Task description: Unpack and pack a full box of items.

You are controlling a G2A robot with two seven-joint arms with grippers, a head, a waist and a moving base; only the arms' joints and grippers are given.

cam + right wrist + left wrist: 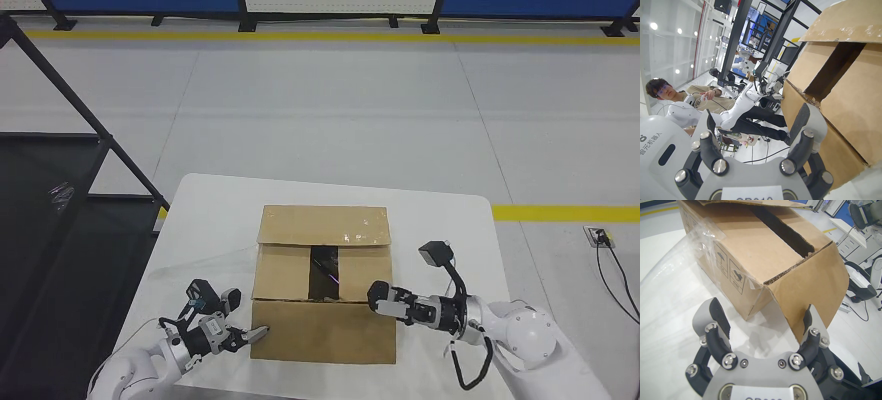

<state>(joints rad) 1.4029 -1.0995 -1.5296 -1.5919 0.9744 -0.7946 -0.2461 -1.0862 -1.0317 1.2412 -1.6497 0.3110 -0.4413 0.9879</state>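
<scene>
A brown cardboard box (pixel 300 275) stands in the middle of the white table (pixel 200 230). Its far flap (pixel 322 225) leans inward over the top and its near flap (pixel 325 338) is folded outward. The two inner flaps lie nearly flat, with a dark gap (pixel 326 272) between them. My left gripper (pixel 252 336) is open at the near flap's left corner; in the left wrist view (pixel 762 315) one fingertip (pixel 808 317) rests against that flap (pixel 810 291). My right gripper (pixel 378 297) is open at the box's right side (pixel 848 85), one finger (pixel 802 121) against the cardboard edge.
Loose clear tape (pixel 702 236) clings to the box's side. A black metal frame (pixel 70 160) stands off the table's left edge. Bare table lies left of the box (pixel 668 294) and at the far edge. A cable (pixel 610 270) lies on the floor at the right.
</scene>
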